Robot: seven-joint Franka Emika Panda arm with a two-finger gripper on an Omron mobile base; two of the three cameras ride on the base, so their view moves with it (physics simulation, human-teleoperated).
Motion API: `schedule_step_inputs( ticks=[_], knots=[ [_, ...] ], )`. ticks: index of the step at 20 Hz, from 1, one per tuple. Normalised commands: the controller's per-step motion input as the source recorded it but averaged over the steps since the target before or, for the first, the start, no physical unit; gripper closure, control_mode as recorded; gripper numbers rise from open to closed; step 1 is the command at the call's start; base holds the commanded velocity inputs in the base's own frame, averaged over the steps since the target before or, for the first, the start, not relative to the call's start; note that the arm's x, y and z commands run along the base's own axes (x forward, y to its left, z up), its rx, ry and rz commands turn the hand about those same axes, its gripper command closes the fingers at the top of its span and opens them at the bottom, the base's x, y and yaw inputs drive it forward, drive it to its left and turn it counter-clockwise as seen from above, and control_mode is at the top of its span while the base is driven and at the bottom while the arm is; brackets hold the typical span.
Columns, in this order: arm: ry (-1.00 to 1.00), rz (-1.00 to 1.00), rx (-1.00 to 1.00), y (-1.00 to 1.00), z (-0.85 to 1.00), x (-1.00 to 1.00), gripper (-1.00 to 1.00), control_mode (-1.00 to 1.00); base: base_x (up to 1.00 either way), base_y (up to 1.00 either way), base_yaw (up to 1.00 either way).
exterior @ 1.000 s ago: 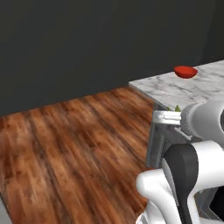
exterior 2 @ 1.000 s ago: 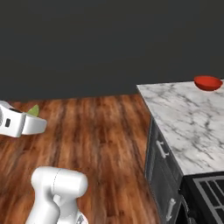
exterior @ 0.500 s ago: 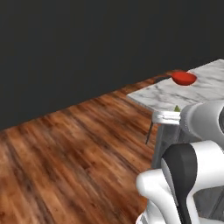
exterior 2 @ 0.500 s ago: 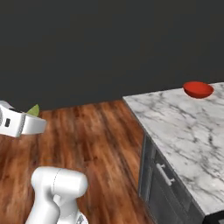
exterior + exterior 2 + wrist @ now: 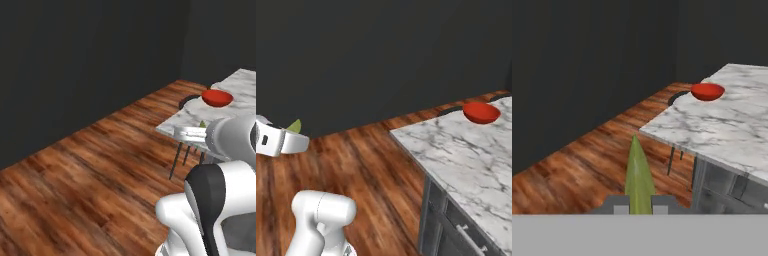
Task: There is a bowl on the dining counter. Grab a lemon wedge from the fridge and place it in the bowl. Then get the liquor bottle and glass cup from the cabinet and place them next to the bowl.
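Observation:
The red bowl (image 5: 217, 97) (image 5: 481, 112) (image 5: 707, 91) sits near the far corner of the white marble dining counter (image 5: 239, 110) (image 5: 466, 160) (image 5: 722, 130). My gripper (image 5: 640, 204) (image 5: 297, 134) (image 5: 196, 131) is shut on the yellow-green lemon wedge (image 5: 638, 172), whose tip also pokes up at the hand in both base views (image 5: 295, 125) (image 5: 202, 123). The hand hovers over the wooden floor, short of the counter's near edge, well away from the bowl. The fridge, cabinet, liquor bottle and glass cup are out of view.
Dark walls (image 5: 371, 55) stand behind a brown wooden floor (image 5: 90, 170). Grey drawer fronts with pale handles (image 5: 456, 235) sit under the counter. Thin dark stool legs (image 5: 181, 152) (image 5: 672, 159) stand below the counter's corner, and a round dark stool seat (image 5: 677, 97) lies beyond the bowl.
The whole scene has shifted as the base drives and turns: the counter and bowl slide across both base views. The lemon wedge stays in the shut gripper.

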Motion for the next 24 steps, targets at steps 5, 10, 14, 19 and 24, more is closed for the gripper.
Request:
schedule_step_inputs(
  ticks=[5, 10, 14, 19, 24],
  knots=[
    [0.00, 0.00, 0.00, 0.00, 0.00, 0.00, 1.00, 1.00, 0.84, 0.55, -0.43],
    [0.00, 0.00, 0.00, 0.00, 0.00, 0.00, 1.00, 1.00, 0.82, 0.64, -0.47],
    [0.00, 0.00, 0.00, 0.00, 0.00, 0.00, 1.00, 1.00, 0.80, 0.65, -0.50],
    [0.00, 0.00, 0.00, 0.00, 0.00, 0.00, 1.00, 1.00, 0.69, 0.63, -0.52],
    [0.00, 0.00, 0.00, 0.00, 0.00, 0.00, 1.00, 1.00, 0.58, 0.60, -0.52]
  ],
)
